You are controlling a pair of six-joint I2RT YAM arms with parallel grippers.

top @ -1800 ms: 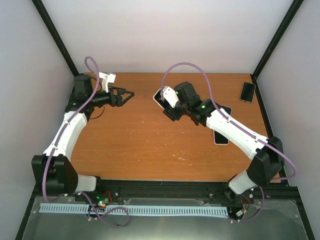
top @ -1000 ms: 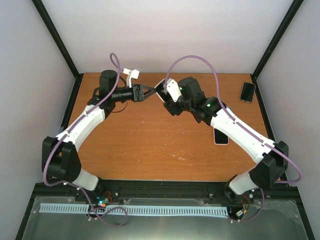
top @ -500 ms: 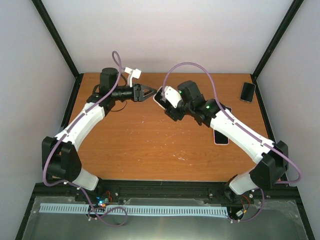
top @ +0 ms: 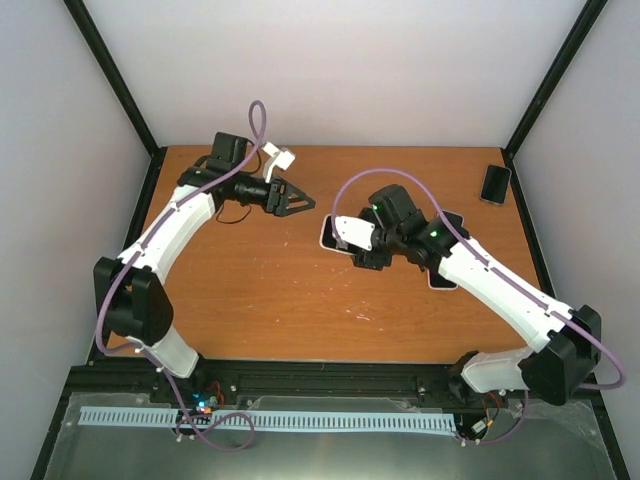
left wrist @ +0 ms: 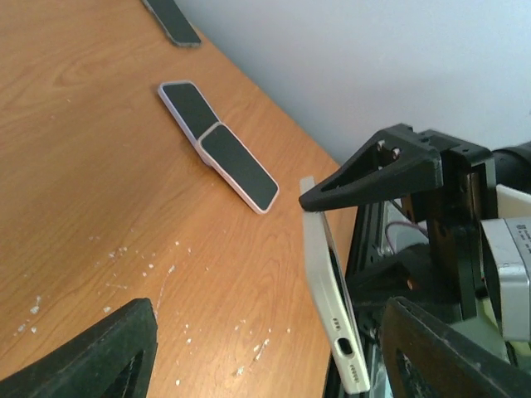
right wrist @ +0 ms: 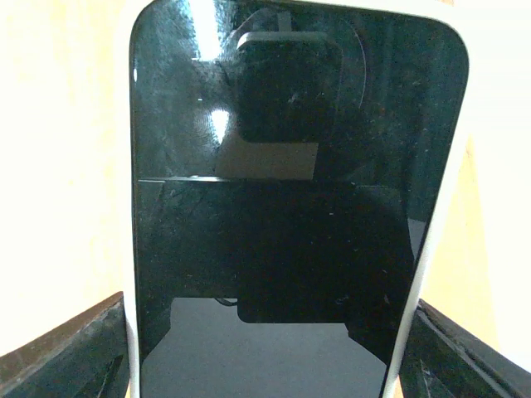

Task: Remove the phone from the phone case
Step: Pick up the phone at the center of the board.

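Observation:
My right gripper (top: pixel 347 247) is shut on the phone in its white case (top: pixel 329 238) and holds it above the middle of the table. In the right wrist view the black screen (right wrist: pixel 290 207) fills the frame, with the white case rim along both sides and a finger (right wrist: pixel 75 352) on each side. In the left wrist view the cased phone (left wrist: pixel 332 311) shows edge-on, its port end toward the camera. My left gripper (top: pixel 296 199) is open and empty, up and left of the phone, with a gap between them. Its wide-apart fingers (left wrist: pixel 91 356) frame the phone.
A dark phone (top: pixel 496 183) lies at the back right corner. Two more phones (top: pixel 441 262) lie under my right arm; they also show in the left wrist view (left wrist: pixel 217 145), overlapping end to end. The table's wooden top (top: pixel 260 290) carries white specks.
My right gripper has carried the cased phone toward the near side and a little right. My left gripper is opening again and the gap to the phone has grown.

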